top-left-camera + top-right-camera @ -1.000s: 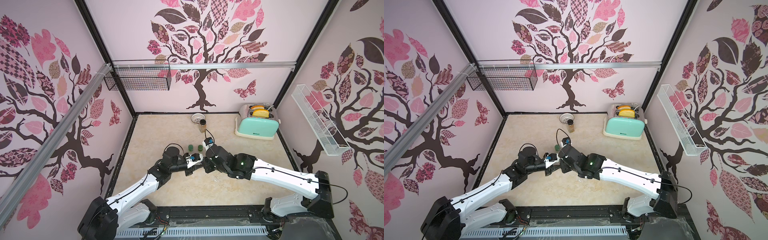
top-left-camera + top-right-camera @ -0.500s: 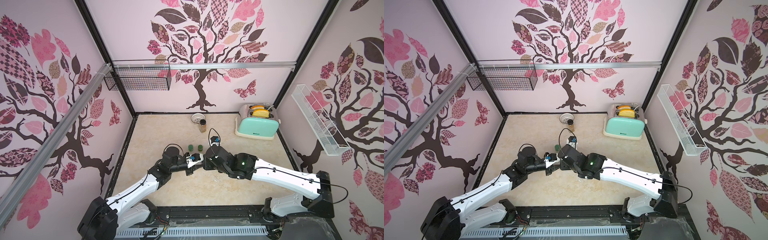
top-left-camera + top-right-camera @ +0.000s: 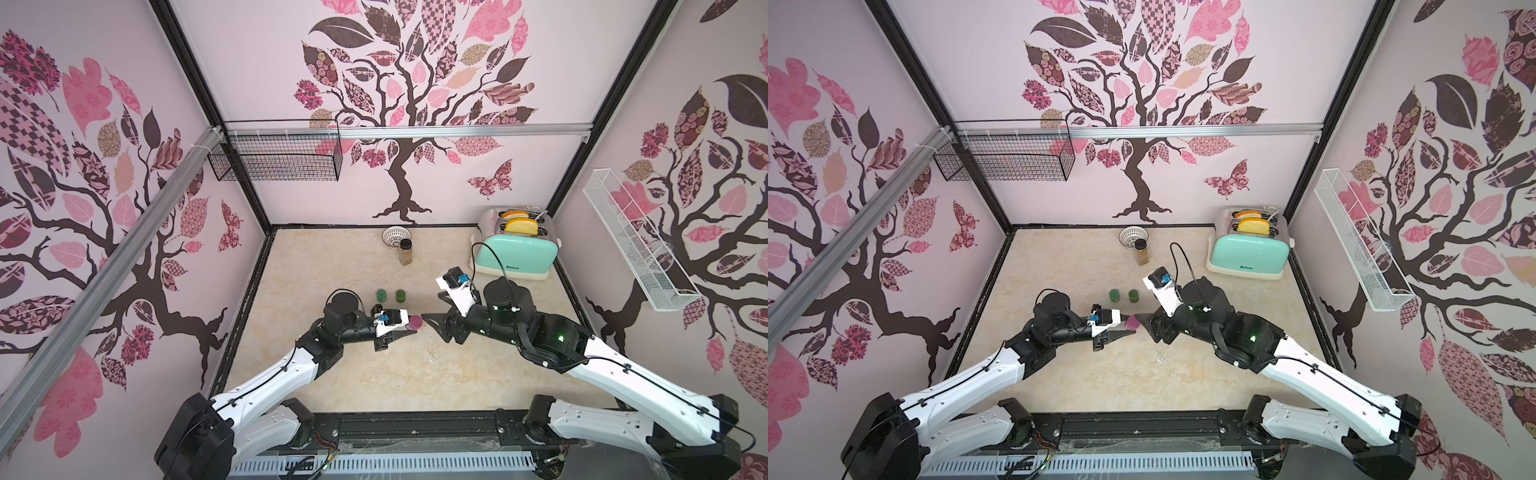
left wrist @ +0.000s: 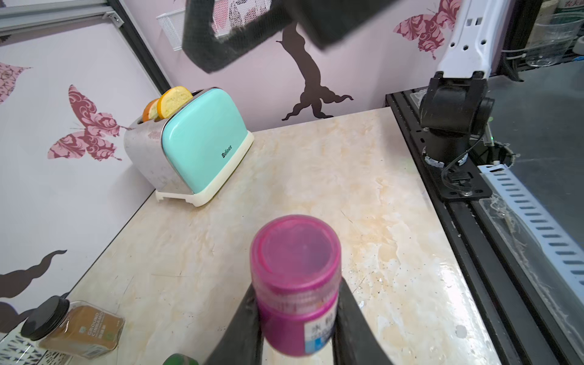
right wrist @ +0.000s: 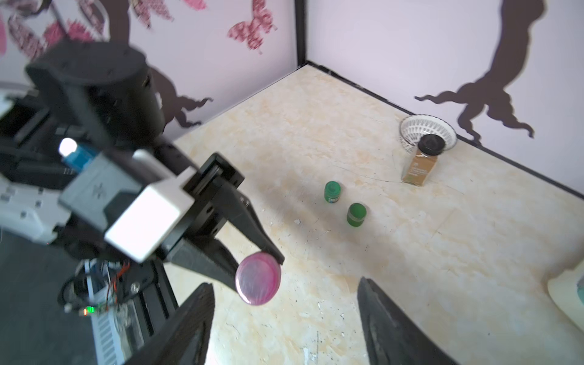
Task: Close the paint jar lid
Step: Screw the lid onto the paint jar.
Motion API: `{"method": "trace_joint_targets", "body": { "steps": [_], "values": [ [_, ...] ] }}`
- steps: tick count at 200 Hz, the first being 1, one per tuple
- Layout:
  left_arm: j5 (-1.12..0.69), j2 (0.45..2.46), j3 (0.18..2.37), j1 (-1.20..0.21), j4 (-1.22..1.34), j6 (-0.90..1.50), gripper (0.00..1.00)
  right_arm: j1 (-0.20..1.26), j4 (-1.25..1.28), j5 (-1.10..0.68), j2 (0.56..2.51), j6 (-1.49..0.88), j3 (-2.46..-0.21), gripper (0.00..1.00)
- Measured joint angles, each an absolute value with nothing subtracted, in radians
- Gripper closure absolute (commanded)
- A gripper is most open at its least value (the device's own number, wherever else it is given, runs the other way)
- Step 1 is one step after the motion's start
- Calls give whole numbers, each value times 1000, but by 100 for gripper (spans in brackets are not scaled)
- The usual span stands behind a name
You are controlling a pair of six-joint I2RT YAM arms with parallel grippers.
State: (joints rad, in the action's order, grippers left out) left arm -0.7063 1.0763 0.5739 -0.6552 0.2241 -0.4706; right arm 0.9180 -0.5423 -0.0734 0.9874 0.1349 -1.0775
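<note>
Left gripper [image 3: 408, 327]: clamped on the magenta paint jar [image 4: 297, 284], held clear of the table [image 3: 374, 374].
Right gripper [image 5: 286, 284]: jaws apart, empty, just off the lid [image 5: 257, 275].
Risk: a half-seated lid could loosen, or the jar could twist in its narrow grip.
Writing: toaster [image 4: 202, 142] "Belinee"; spice jar [image 4: 79, 328] "GROUND CINNAMON"; paint label unreadable.

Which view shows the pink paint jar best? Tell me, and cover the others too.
The left wrist view: the pink paint jar fills the foreground, side and label visible, clamped in the left hand. The right wrist view shows only its round lid face-on. In both top views it is a small pink spot.
</note>
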Motion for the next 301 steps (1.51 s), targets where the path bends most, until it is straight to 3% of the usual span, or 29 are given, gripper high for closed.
{"method": "trace_joint_targets", "body": {
  "steps": [33, 88, 212, 254, 301],
  "values": [
    [-748, 1099, 598, -655, 191, -467, 77, 844, -561, -219, 1049, 363, -1074, 31],
    [-728, 1110, 604, -655, 176, -470, 77, 840, -605, -349, 1150, 558, -1092, 33],
    [-691, 1110, 604, -655, 163, -474, 77, 839, -606, -368, 1208, 636, -1105, 55],
    [-689, 1110, 604, -655, 162, -476, 77, 838, -595, -363, 1213, 617, -1106, 68],
    [-678, 1110, 604, -654, 160, -475, 77, 838, -583, -350, 1218, 557, -1106, 95]
  ]
}}
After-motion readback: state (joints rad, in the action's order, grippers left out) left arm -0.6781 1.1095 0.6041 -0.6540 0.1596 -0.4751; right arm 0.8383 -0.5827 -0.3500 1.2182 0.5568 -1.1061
